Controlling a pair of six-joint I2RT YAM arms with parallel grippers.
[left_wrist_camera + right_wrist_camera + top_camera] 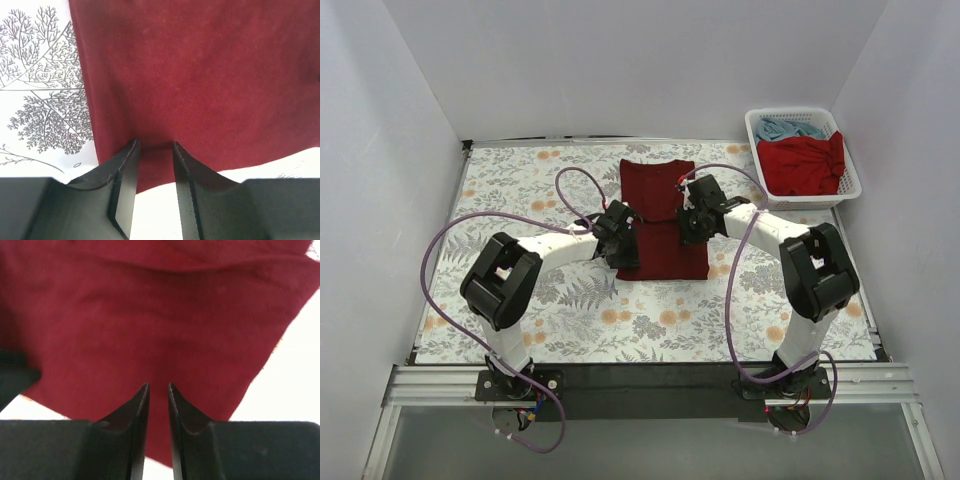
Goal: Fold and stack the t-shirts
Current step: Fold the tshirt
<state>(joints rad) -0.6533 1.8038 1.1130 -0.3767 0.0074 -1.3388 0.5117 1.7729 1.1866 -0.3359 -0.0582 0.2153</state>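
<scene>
Now: both arms reach in over the middle of the table, one on each long side of the maroon shirt (pixel 660 200).
Shirt position: it lies flat on the flowered tablecloth (pixel 520 190), already narrowed to a long strip.
Long axis: it runs straight away from the arm bases, with the near hem toward them and the collar end far.
Left pincer (pixel 155 145): it sits at the strip's left edge, toward the near half, pointing inward across the cloth. Its jaws are a little apart and nothing is visibly caught between them.
Right pincer (pixel 156 385): it sits at the strip's right edge, slightly farther up the strip than the left one. Its jaws are apart by a thin slit with the tips down at the cloth. No pinched fold shows, though a light nip cannot be ruled out.
Key relation: the cloth lies between the two pincers, each arm nearest its own edge, so the next fold probably goes end over end along the strip.
Risk: uneven grips would likely skew the strip.
Basket (pixel 810 201): it stands at the far right corner, well apart from the strip.
Basket contents: a red shirt (pixel 805 165) bunched in front and a light blue shirt (pixel 790 128) behind it, both unfolded.
Progress: early, as I judge it, with one shirt partly folded and no stack yet.
</scene>
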